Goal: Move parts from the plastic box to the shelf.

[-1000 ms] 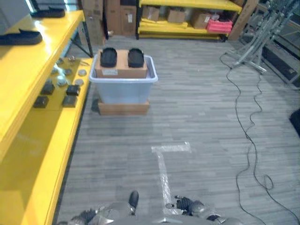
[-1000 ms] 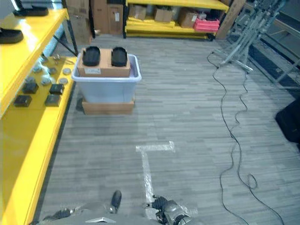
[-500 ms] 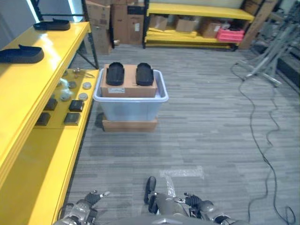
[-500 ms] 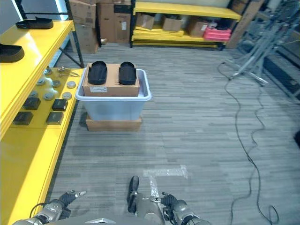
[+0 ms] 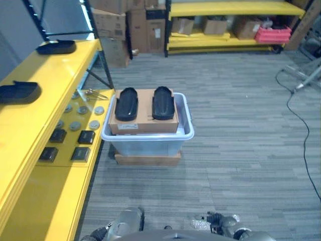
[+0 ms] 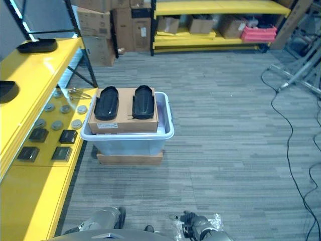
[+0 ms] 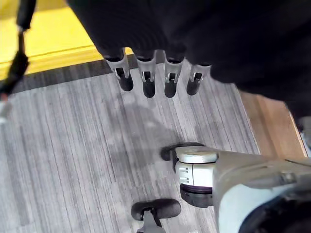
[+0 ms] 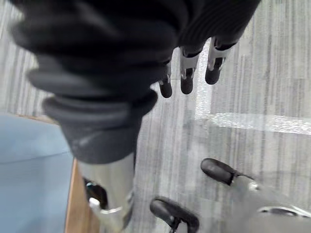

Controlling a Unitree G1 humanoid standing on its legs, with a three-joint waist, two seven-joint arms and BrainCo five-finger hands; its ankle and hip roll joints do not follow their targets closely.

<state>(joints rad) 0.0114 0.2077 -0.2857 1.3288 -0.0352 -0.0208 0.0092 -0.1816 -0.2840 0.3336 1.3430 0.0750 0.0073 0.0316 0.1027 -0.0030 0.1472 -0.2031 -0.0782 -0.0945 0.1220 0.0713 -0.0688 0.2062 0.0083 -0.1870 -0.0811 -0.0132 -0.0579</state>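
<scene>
Two black moulded parts (image 5: 126, 103) and (image 5: 163, 102) lie side by side on a brown cardboard box (image 5: 144, 114), which sits in the pale plastic box (image 5: 148, 139) on the grey plank floor (image 5: 241, 150). Your plastic box rests on a low wooden board (image 5: 147, 159) and stands just beside the yellow shelf (image 5: 35, 120) at your left. On that shelf's upper level lie two more black parts (image 5: 17, 92) and (image 5: 56, 47); its lower level carries small dark square blocks (image 5: 86, 136) and round metal discs (image 5: 94, 124).

Your left hand (image 7: 155, 80) hangs over the floor near the shelf's yellow edge, fingers relaxed and straight, holding nothing. Your right hand (image 8: 187, 73) hangs over the floor near a strip of clear tape (image 8: 252, 121), fingers likewise loose and empty. Both hands are well apart from the plastic box. A second yellow rack (image 5: 225, 20) with cartons stands at the far wall.
</scene>
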